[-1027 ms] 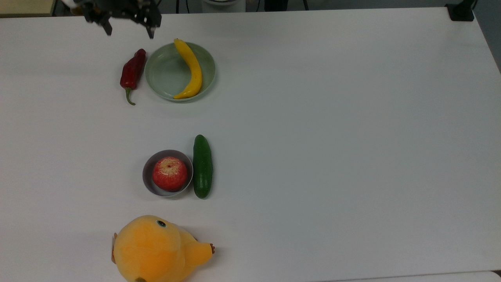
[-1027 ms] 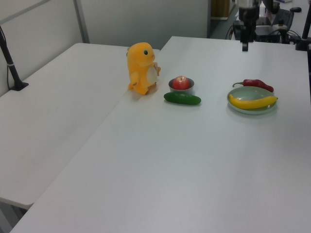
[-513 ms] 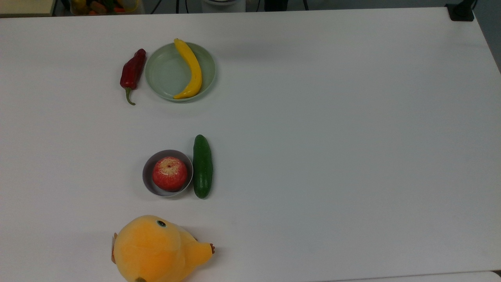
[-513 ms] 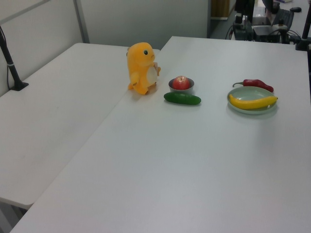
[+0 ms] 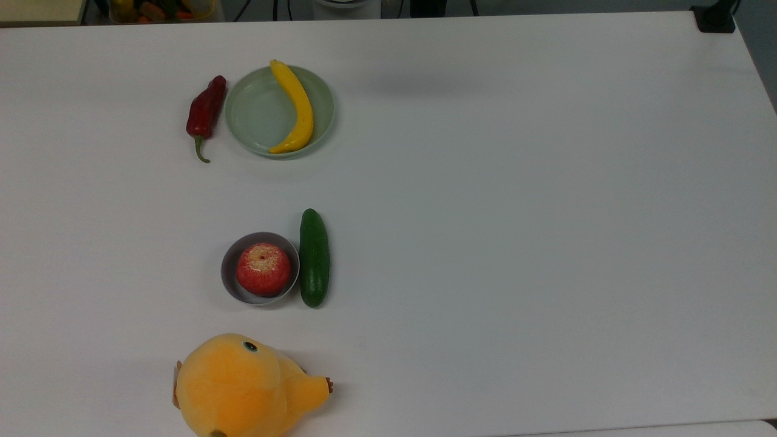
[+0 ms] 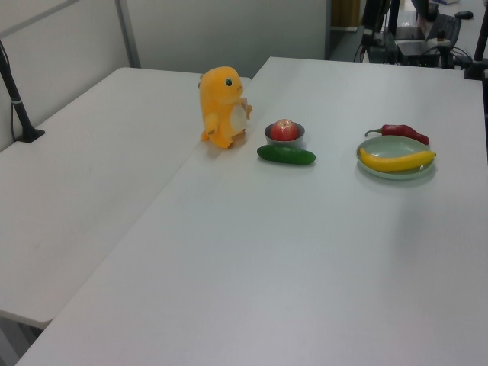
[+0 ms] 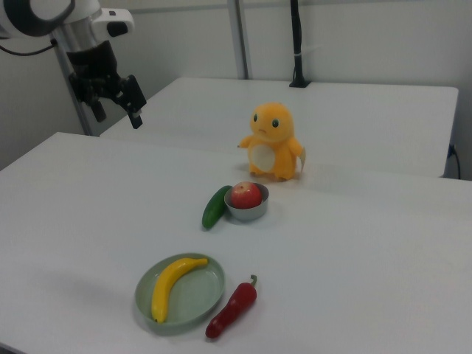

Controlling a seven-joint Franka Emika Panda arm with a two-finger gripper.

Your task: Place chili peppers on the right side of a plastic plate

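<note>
One chili pepper (image 5: pixel 205 113), one banana (image 5: pixel 295 107), one apple (image 5: pixel 263 269), one cucumber (image 5: pixel 314 257), one pale green plastic plate (image 5: pixel 250 113), one grey bowl (image 5: pixel 231 280) and one orange plush toy (image 5: pixel 243 385) lie on a white table (image 5: pixel 516 212).

In the right view the arm's gripper (image 7: pixel 114 105) hangs in the air above the table's far left corner, well apart from every object, pointing down and a little tilted, its jaws apart and holding nothing.

The plastic plate sits near the table's far edge in the top view and holds the banana, which curves along the side of the plate at the top view's right. The dark red chili pepper lies on the table just beside the plate's rim, on the top view's left and the right view's right, its green stem pointing toward the table's middle. The grey bowl, nearer the table's middle, holds the apple; the cucumber lies against the bowl on the top view's right. The plush toy stands close to the table's near edge in the top view.
</note>
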